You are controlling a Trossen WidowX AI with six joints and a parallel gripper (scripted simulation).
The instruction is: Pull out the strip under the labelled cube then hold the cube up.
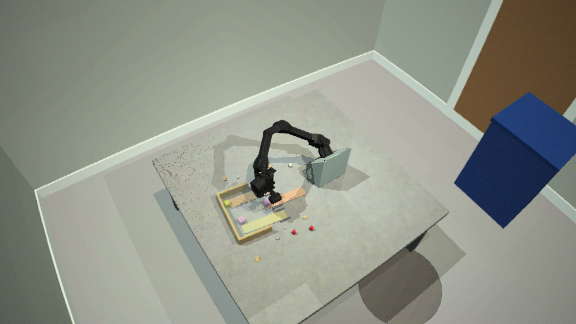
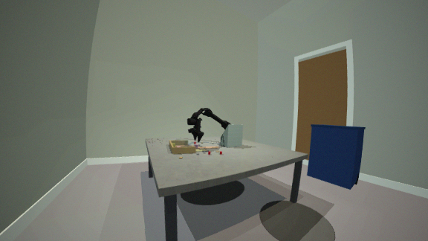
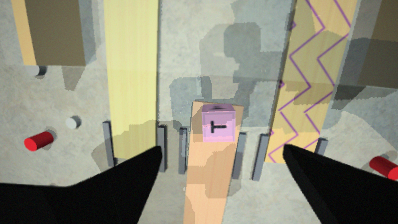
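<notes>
The pink cube with a black T label (image 3: pixel 218 125) (image 1: pixel 267 202) rests on the inner end of the salmon strip (image 3: pixel 209 175) (image 1: pixel 294 196). That strip lies between two short grey rails and extends out past them. A pale yellow strip (image 3: pixel 132 75) (image 1: pixel 265 221) lies to its left in the wrist view, and a tan strip with purple zigzags (image 3: pixel 312 75) lies to its right. My gripper (image 3: pixel 221 150) (image 2: pixel 198 140) is open and empty above the strips, fingers wide apart, with the cube between and slightly beyond the fingertips in the wrist view.
A wooden three-sided frame (image 1: pixel 229 220) (image 2: pixel 183 149) surrounds the strips' far ends. Inside it are another pink cube (image 1: pixel 241 220) and a yellow-green one (image 1: pixel 227 203). Red cylinders (image 3: pixel 39 141) (image 1: pixel 294 232) and small pegs are scattered outside. A pale green block (image 1: pixel 332 168) (image 2: pixel 234 135) stands by the arm's base.
</notes>
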